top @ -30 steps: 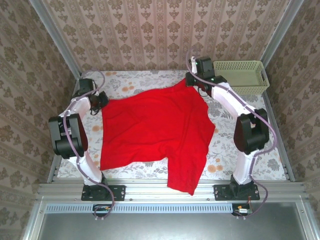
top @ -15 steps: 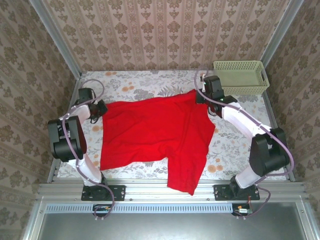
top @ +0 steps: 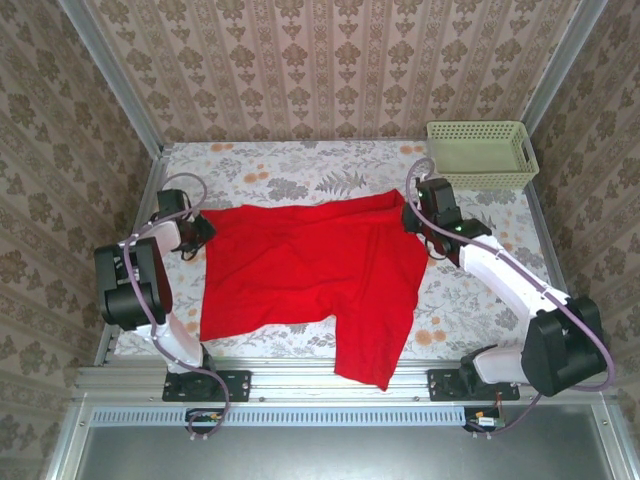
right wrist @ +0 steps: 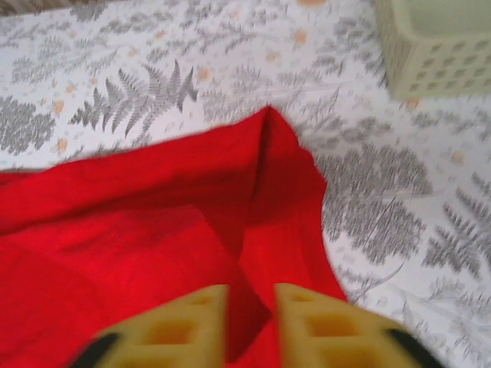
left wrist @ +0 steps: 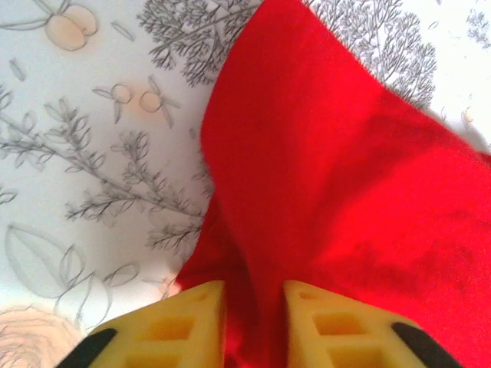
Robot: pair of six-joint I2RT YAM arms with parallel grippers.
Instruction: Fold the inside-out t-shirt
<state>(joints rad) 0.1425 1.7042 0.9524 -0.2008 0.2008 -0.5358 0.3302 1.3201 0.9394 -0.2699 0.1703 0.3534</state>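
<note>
The inside-out t-shirt (top: 310, 270) is plain bright red and lies spread across the flowered table, with one part hanging over the near edge. My left gripper (top: 202, 232) is at its far left corner, opening around a pinch of red cloth. In the left wrist view the t-shirt (left wrist: 337, 169) runs down between the yellow fingers (left wrist: 180, 326) of the left gripper (left wrist: 253, 326). My right gripper (top: 409, 216) is letting go of the far right corner. In the right wrist view a ridge of the t-shirt (right wrist: 153, 230) rises from the right gripper (right wrist: 251, 326), which is opening.
A pale green basket (top: 480, 155) stands at the far right corner, seen in the right wrist view as the basket (right wrist: 437, 46) beyond the cloth. Bare patterned tablecloth (top: 300, 165) lies beyond the shirt. Metal rails (top: 340, 380) border the near edge.
Both grippers have pulled back toward the near edge, dragging the shirt's far edge with them. The right gripper moved furthest, away from the basket, and the far peak of cloth has moved with it.
</note>
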